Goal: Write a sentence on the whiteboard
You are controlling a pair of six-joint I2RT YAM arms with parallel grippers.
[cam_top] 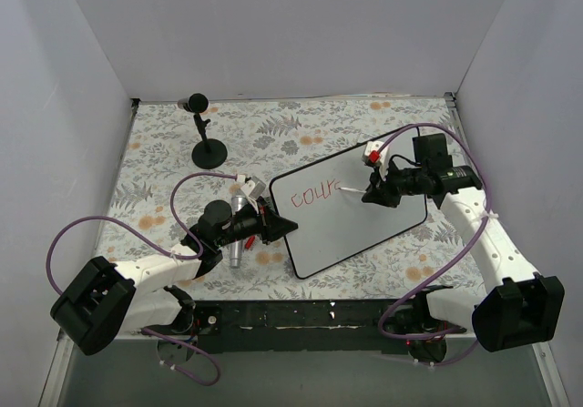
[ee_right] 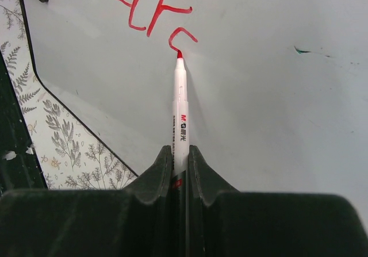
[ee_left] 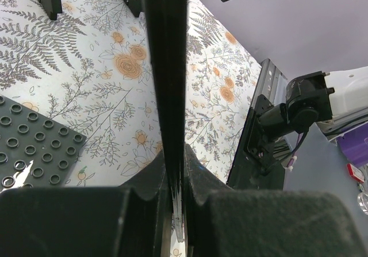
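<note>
- The whiteboard [cam_top: 364, 229] sits right of the middle of the flowered worktop [cam_top: 164, 152], turned at a slant. Whether it lies flat or is propped on its feet I cannot tell.
- The left tool [ee_left: 175, 156] is closed on the board's black left edge, pinning it for the writing.
- The right tool [ee_right: 180, 153] is closed around a white marker [ee_right: 180, 102], whose red tip touches the board.
- The sentence [cam_top: 310, 195] is only begun. A few red letters, roughly "cour", stand near the board's upper left, and the tip rests at the end of the rightmost stroke.
- By my judgement the step in hand is finishing the first word, with most of the writing to come.
- Use light, even pressure, so the line is thin and the board does not slide. The marker is gripped near its back end, so hard pressing could tip it in the jaws.
- Travel along the board's own slant, not the worktop's edge, so the letters sit level.
- Lift the tip clear between letters to avoid stray marks.
- Leave room below for a second line, and do not loosen the left grip.
</note>
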